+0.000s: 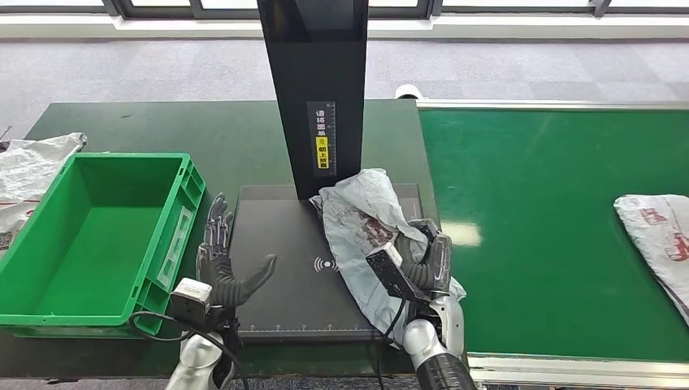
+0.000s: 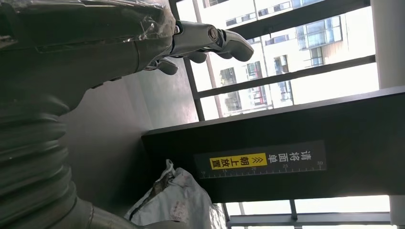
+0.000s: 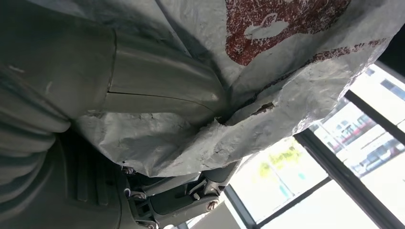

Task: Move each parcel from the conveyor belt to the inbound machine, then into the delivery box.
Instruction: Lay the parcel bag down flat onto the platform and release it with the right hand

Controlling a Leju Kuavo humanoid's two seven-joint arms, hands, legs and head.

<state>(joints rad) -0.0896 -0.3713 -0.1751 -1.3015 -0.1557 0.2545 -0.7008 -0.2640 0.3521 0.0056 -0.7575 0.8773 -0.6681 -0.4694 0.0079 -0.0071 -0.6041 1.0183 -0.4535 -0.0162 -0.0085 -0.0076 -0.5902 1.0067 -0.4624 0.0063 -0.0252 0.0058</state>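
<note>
Slippage is the main risk: the right hand (image 1: 424, 264) grips the crumpled grey poly-mailer parcel (image 1: 363, 219) by its thin, already torn film while it lies across the right side of the inbound machine's black scan plate (image 1: 280, 268), partly overhanging towards the conveyor belt (image 1: 536, 219). If lifted by that loose fold, the bag could tear further or sag and snag on the black upright column (image 1: 313, 89) before reaching the green delivery crate (image 1: 45, 301). The left hand (image 1: 223, 264) hovers empty with fingers spread beside the crate, and a second parcel (image 1: 658, 236) waits on the belt.
</note>
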